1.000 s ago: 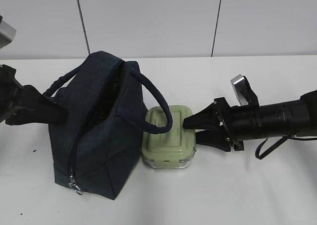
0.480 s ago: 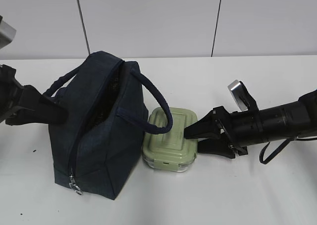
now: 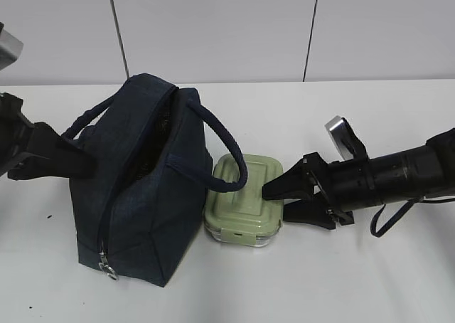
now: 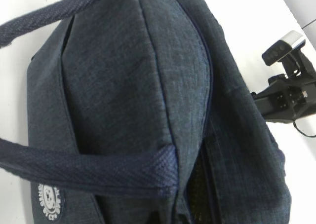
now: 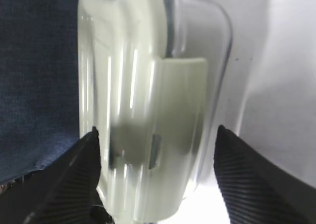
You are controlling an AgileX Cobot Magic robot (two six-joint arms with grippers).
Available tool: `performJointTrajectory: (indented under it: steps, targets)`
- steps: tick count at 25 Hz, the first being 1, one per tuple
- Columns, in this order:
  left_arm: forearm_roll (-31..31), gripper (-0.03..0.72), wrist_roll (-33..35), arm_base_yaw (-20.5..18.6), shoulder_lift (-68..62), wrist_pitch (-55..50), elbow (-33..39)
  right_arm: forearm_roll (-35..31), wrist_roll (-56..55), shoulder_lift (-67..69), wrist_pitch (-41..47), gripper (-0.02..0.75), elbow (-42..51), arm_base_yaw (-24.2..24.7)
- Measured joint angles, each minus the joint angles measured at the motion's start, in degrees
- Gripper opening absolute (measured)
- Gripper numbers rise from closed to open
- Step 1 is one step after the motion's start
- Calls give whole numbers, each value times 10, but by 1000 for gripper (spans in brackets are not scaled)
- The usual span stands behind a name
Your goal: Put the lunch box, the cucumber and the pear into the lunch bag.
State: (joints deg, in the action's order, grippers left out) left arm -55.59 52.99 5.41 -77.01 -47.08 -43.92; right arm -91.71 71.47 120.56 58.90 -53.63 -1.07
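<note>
The lunch bag stands upright on the white counter, left of centre, zipper run open along its top so the mouth faces up; that opening is presumably why it is kept standing and not lying flat. The left tool is pressed against the bag's left side near one handle, jaws closed; whether they pinch fabric or just bear against it I cannot tell, since the left wrist view shows only bag cloth, the seam and the handle strap. Judged purpose: steady the bag and keep the mouth accessible while the other arm works. The lunch box sits on the counter touching the bag's right wall, partly under the near handle loop, sage lid up and slightly tilted. The right tool comes in from the right, low and roughly level, jaws spread wide; in the right wrist view its two fingers flank the box's short end with the clip tab between them, a visible gap on each side, so nothing is gripped yet. Likely step: straddle the box end before closing on it. Risk: the overhanging handle loop may snag the box on lift. Cucumber and pear are not visible in any view.
</note>
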Motion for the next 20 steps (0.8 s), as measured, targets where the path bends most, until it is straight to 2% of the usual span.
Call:
performJointTrajectory:
  steps: [5,9,14,20]
  targets:
    - [1,-16,0,0,0,1,0,-5,-3,0,-27,555,-1,-36]
    - [2,-16,0,0,0,1,0,-13,-4,0,-34,543,-2,-41]
    - [3,-16,0,1,0,1,0,-32,1,0,-31,356,-2,-42]
    - [7,-16,0,9,0,3,0,-40,11,-2,-34,334,-2,-43]
